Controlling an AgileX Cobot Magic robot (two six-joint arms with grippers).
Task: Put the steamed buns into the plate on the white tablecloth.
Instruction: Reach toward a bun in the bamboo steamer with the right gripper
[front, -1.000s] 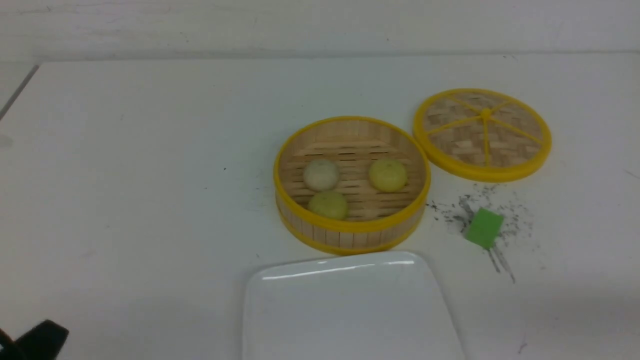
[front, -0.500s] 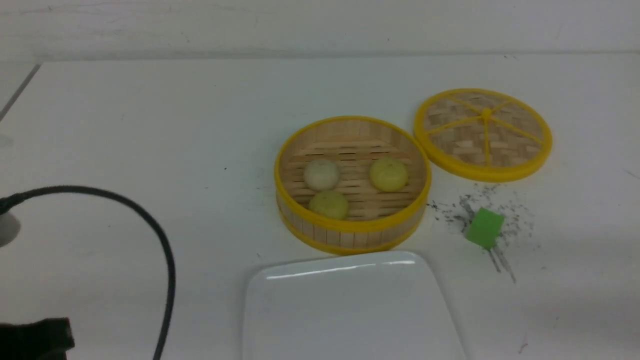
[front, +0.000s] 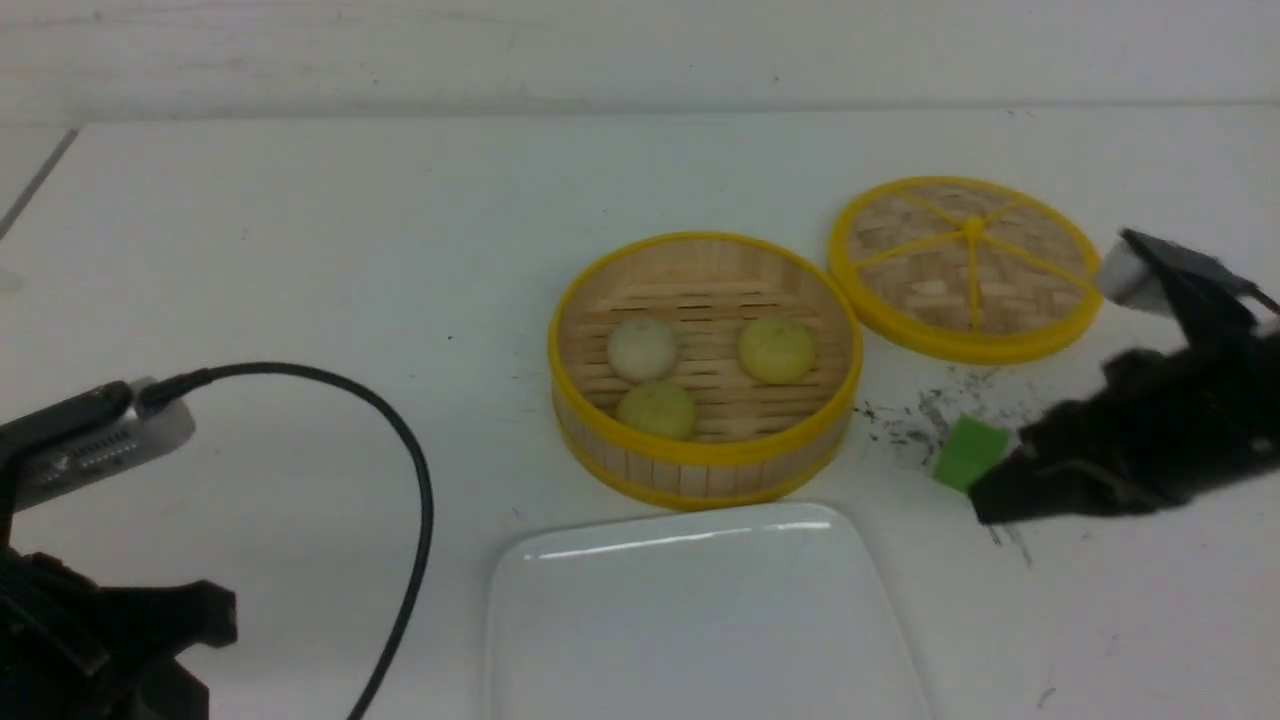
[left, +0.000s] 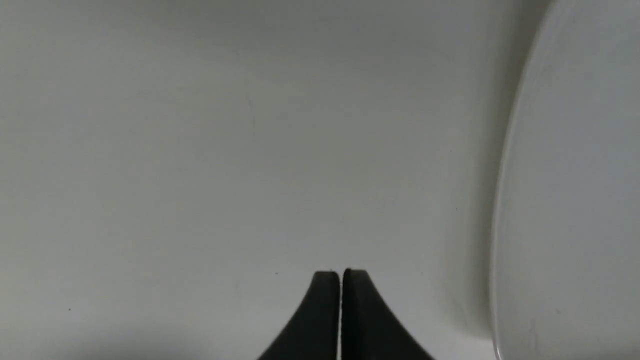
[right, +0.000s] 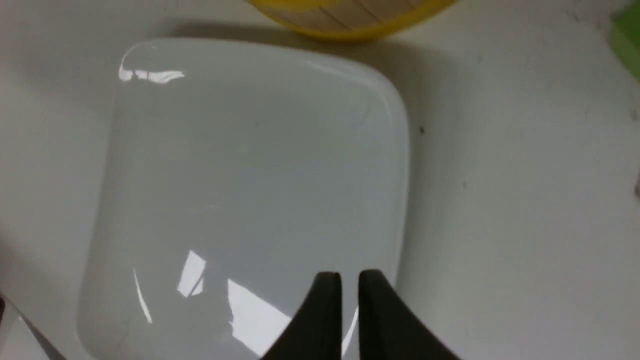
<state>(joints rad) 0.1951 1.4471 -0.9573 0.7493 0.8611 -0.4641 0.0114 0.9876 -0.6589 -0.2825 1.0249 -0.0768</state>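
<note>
Entered since the earlier frame: right arm (front: 1130, 440), now reached over the white tablecloth (front: 300, 250), its dark tip overlapping the green cube (front: 962, 450). Left arm (front: 100, 620) and cable (front: 420, 500) are risen further into view at the near left. Unmoved: steamed buns (front: 642, 348), three, all lying in the bamboo basket (front: 700, 455); lid (front: 965, 268) beside it; plate (front: 700, 620) bare. Left gripper (left: 341, 274): jaws pressed together, nothing held. Right gripper (right: 350, 275): jaws parted by a slit, nothing held. Approach is judged only begun; no bun has been transferred.
</note>
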